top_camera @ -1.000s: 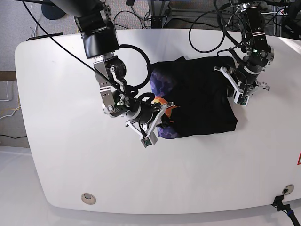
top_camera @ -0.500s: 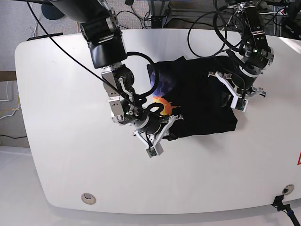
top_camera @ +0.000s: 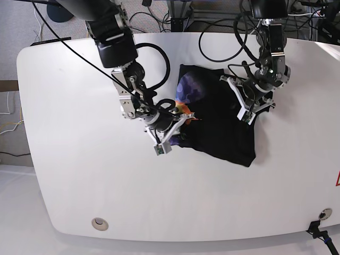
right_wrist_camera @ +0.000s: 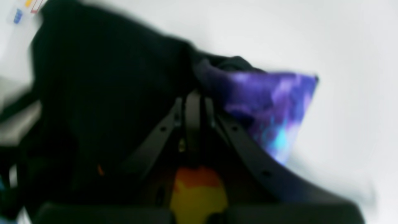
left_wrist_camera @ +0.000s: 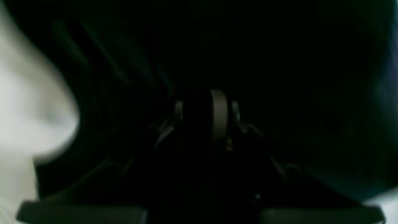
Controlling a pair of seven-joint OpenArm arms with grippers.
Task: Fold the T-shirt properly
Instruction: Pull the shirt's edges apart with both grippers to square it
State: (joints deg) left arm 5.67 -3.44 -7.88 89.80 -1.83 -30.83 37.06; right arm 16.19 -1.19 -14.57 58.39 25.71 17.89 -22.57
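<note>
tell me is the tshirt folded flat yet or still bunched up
Still bunched. The T-shirt is an uneven black heap on the table, with a purple printed flap sticking up.

A big white rounded table [top_camera: 79, 175] is standing on grey carpet floor [top_camera: 21, 24]. Black cables [top_camera: 154, 18] are lying behind it, w/ a round metal grommet [top_camera: 99, 223] sitting near the front edge.

The white table [top_camera: 79, 175] carries the crumpled black T-shirt [top_camera: 223, 127], apparently partly lifted.
</note>
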